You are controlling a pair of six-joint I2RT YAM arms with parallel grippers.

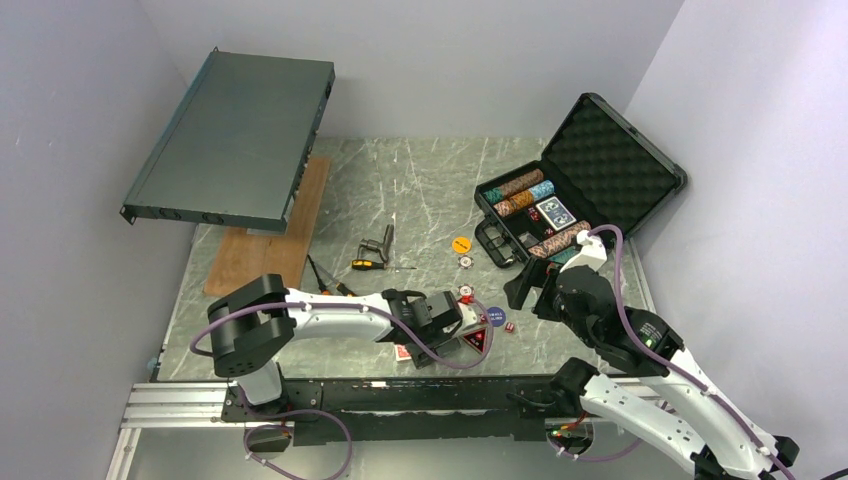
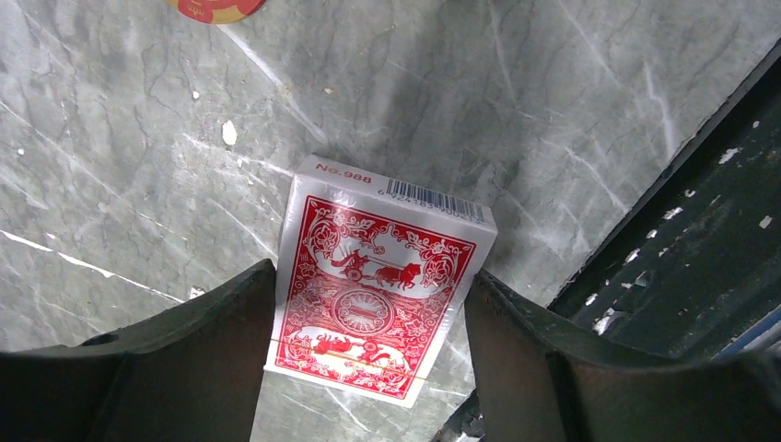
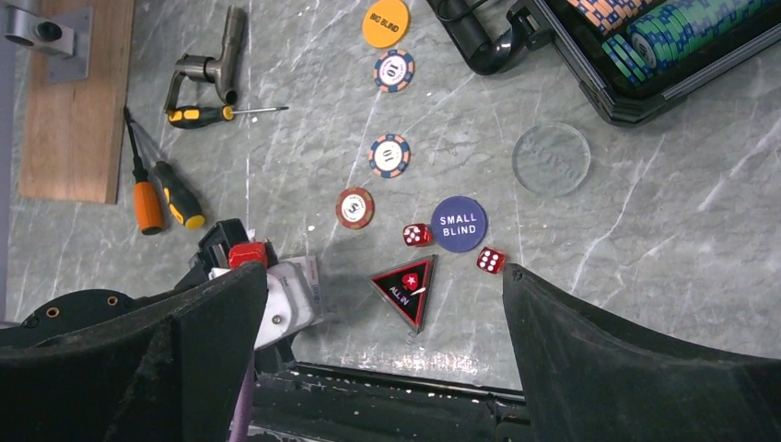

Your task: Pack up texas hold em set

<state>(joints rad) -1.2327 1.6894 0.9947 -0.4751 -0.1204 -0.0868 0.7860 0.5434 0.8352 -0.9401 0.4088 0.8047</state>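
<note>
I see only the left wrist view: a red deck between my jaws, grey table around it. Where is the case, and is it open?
Observer: The case stands open at the far right of the table.
Operator: Is the blue deck inside?
Observer: Yes, the blue deck lies in its tray.
Operator: What is loose on the table?
Observer: Three chips, two dice and some buttons lie between the red deck and the case.

rack unit [image 1: 235, 135] tilted above wooden board [image 1: 270, 235] | screwdrivers [image 3: 145, 204] beside board | metal tool [image 3: 232, 41] near them
</note>
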